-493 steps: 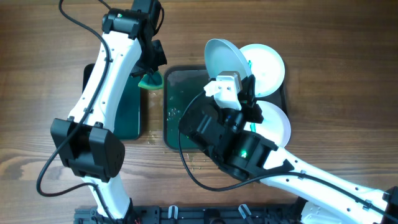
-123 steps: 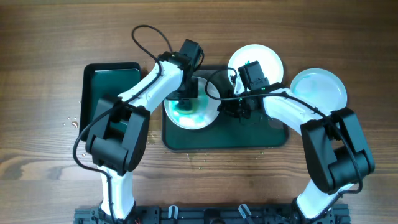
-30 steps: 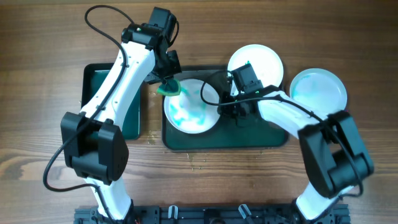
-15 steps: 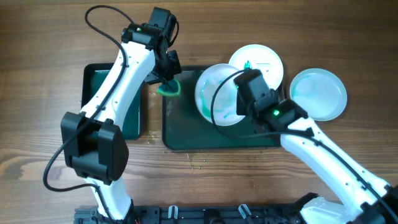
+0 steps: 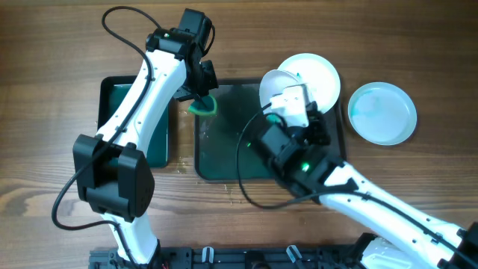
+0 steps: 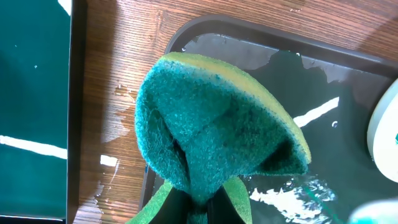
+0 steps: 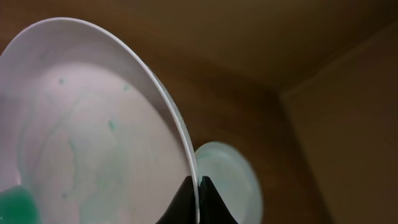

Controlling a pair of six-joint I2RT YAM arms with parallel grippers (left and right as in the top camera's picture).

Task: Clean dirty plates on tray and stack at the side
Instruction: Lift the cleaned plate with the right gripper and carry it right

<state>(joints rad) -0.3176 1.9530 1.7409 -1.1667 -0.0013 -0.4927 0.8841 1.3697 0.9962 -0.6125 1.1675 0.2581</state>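
The right arm has lifted the plate (image 5: 272, 81) off the middle of the tray (image 5: 224, 153), where it lay flat a second ago, and carried it toward the tray's far right corner. The left arm has kept its place.

The right gripper (image 7: 194, 186) pinches the plate by its rim, fingers closed on the edge. The plate is tilted steeply; the wrist view shows faint green smears and specks across its face. In the overhead view it overlaps the second plate (image 5: 317, 71), which lies flat in the tray's far right corner.

The side plate (image 5: 382, 112) rests on the table (image 5: 418, 45) just right of the tray, apart from it, with a pale teal tint.

The left gripper (image 6: 199, 200) is clamped on the sponge (image 6: 211, 130), folding it so the green face bulges outward. The sponge hangs over the tray's far left corner, near the rim. Water (image 6: 280, 193) glints on the tray floor, and drops lie on the wood beside it.

A dark green basin (image 5: 123, 97) sits left of the tray.
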